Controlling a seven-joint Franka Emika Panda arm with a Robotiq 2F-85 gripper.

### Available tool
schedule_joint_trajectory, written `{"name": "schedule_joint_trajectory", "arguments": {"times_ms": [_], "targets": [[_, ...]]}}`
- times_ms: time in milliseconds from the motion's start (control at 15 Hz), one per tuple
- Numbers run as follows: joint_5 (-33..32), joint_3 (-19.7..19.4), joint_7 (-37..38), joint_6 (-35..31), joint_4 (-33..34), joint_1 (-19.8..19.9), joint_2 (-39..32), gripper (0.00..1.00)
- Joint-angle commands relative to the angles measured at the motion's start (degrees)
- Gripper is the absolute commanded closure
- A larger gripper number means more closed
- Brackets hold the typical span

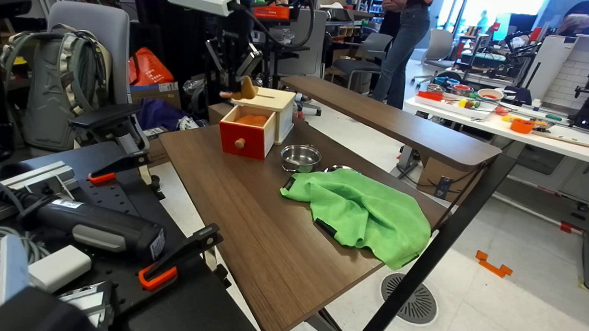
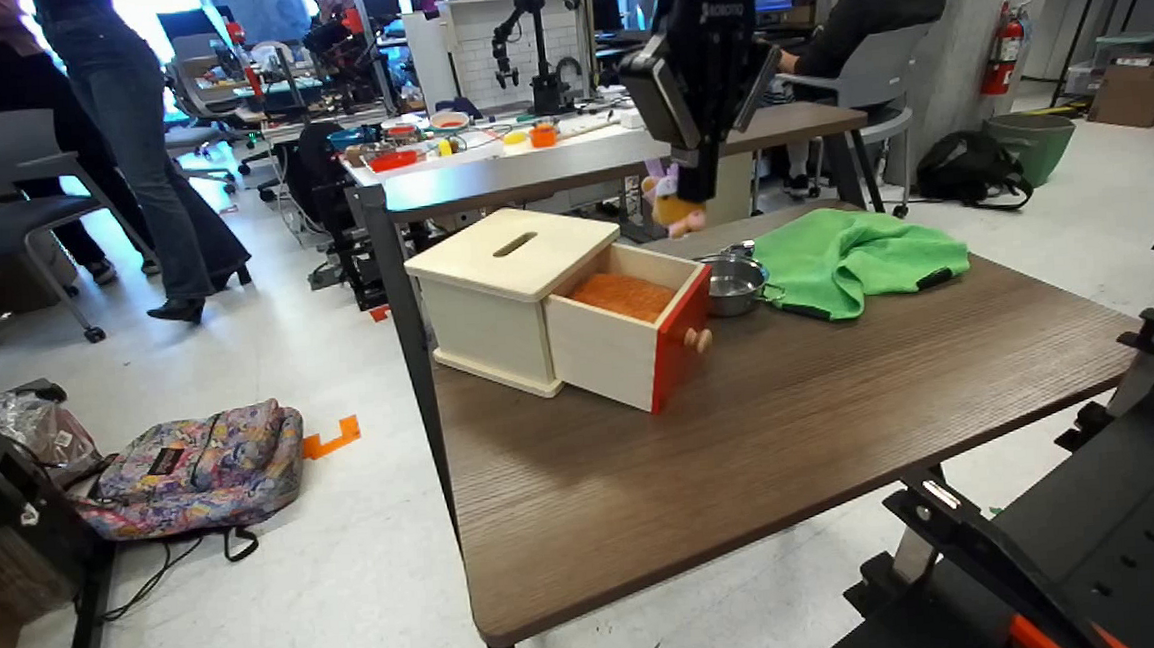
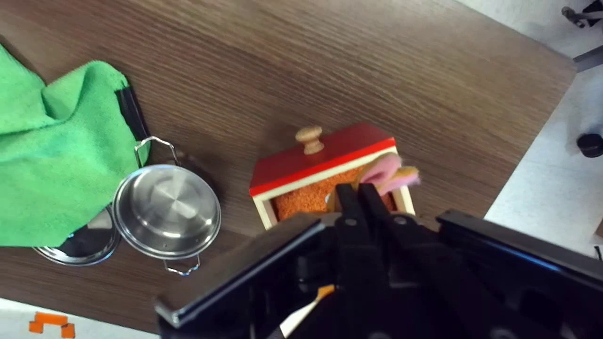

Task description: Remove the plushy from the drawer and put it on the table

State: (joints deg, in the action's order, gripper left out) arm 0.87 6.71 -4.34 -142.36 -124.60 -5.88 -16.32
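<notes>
Gripper (image 3: 357, 188) clenched on the plushy (image 3: 384, 170) — and there it hangs, mid-air over the pulled-out drawer (image 3: 325, 159), orange fill (image 3: 301, 200) inside, then the pot (image 3: 167, 212) down below, upright, lid (image 3: 89, 242) just beside it, cloth (image 3: 66, 155) lying across the lid's edge, table (image 3: 292, 70) under them all

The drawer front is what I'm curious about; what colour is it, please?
The drawer front is red, showing best in an exterior view.

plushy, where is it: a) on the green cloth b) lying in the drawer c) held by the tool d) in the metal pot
c, as the wrist view shows the tool pinching the plushy, and both exterior views show it hanging higher than the open drawer.
</notes>
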Motion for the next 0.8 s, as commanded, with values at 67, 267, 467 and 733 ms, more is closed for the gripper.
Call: {"name": "schedule_joint_trajectory", "arguments": {"times_ms": [67,267,467,733], "targets": [[-0.31,-1.59,-0.09,-1.3,-11.01,1.56,8.23,0.99],[-0.54,-3.66,-0.43,-2.49,-14.55,3.38,9.58,0.99],[0.27,-5.73,-1.48,-4.45,-15.62,5.75,8.49,0.99],[1.19,-7.73,-3.35,-8.72,-15.16,8.91,3.72,0.99]]}}
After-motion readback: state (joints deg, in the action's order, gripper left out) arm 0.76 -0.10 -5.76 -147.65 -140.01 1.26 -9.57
